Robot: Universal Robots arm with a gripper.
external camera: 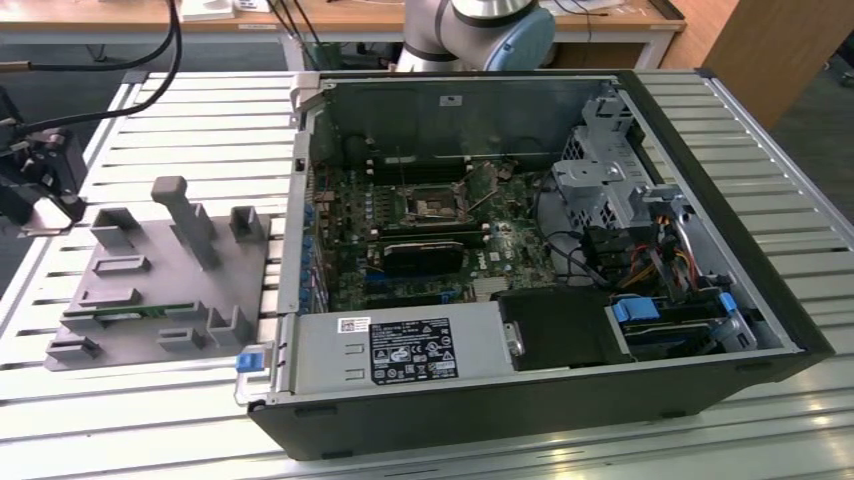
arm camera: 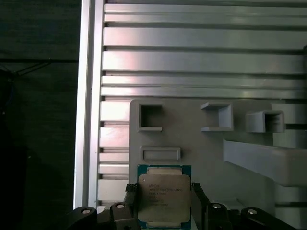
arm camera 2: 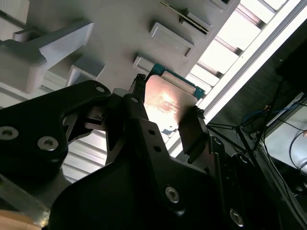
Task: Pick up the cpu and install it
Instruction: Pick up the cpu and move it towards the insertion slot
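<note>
The cpu (arm camera: pixel 164 194) sits between the two black fingers (arm camera: pixel 130 199) of the gripper (arm camera: pixel 163 203). In the first wrist view its silvery top faces the camera, with a thin green edge around it. In the second wrist view the cpu (arm camera 2: pixel 168 101) has one finger (arm camera 2: pixel 192 132) pressed on one side and the other finger on the opposite side, so the gripper (arm camera 2: pixel 168 96) is closed on the cpu.

Behind it is the grey holder (arm camera: pixel 201 153). The cpu is over the holder's corner nearest the table's edge. Whether it touches the holder, I cannot tell.

In the exterior view the gripper (external camera: pixel 40 200) hangs at the edge of the table (external camera: pixel 174 120) on the exterior view's left, just beside the holder (external camera: pixel 174 290). A green memory stick (external camera: pixel 114 313) lies in a slot of the holder. The open case (external camera: pixel 534 400) lies on the table beside the holder, on the exterior view's right. The black socket (external camera: pixel 434 207) inside it is well apart from the gripper.
</note>
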